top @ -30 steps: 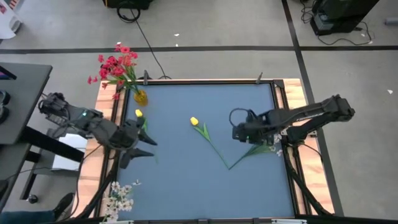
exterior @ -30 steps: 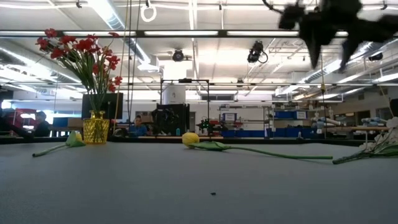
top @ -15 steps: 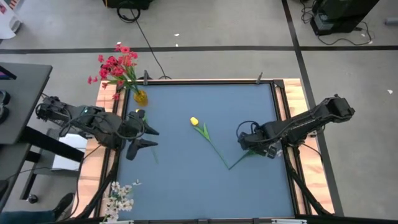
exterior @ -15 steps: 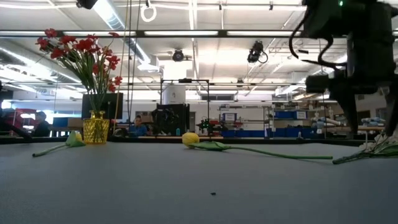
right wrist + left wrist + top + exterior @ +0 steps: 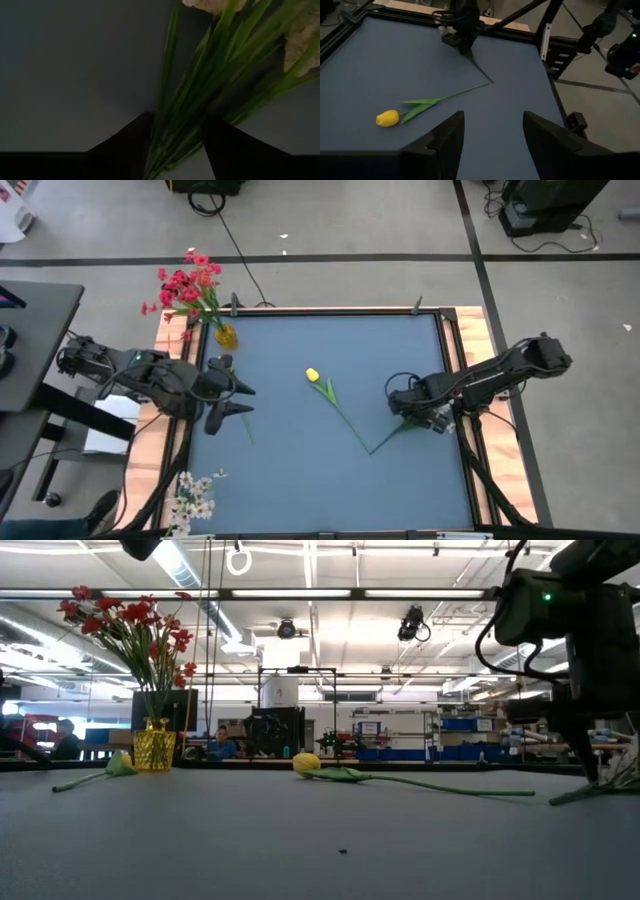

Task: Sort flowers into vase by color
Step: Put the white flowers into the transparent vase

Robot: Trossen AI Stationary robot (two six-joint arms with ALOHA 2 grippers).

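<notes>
a large open workshop with ceiling lights and shelving lies beyond the blue table point(image 5: 300, 470), which sits in a wooden frame on a grey floor. the left arm waits over the table's left edge; the left gripper point(image 5: 228, 389) has its fingers apart and holds nothing. the right arm reaches in from the right edge, and the right gripper point(image 5: 415, 416) is low over the mat, its fingers straddling a bundle of green stems point(image 5: 200, 95), the white spray point(image 5: 300, 42) at the far end of that bundle. the jaws stand apart around the stems and do not appear clamped yet. a yellow vase point(image 5: 226, 335) with red flowers point(image 5: 185, 285) stands at the table's back left corner; a second white spray point(image 5: 190, 498) lies at the front left edge. a loose yellow tulip point(image 5: 313, 375) lies mid-table, its stem running to a point just beside the right gripper; another yellow tulip point(image 5: 115, 766) lies near the vase. procedure, as judged: the step in hand is the grasp on the white spray's stems. keep the fingertips down at the mat so that the thin stems lie fully between the pads, then close until all stems are gathered. check that the adjacent tulip stem is not caught in the same grip. lift straight up before any travel, since the long spray can drag across the mat.
</notes>
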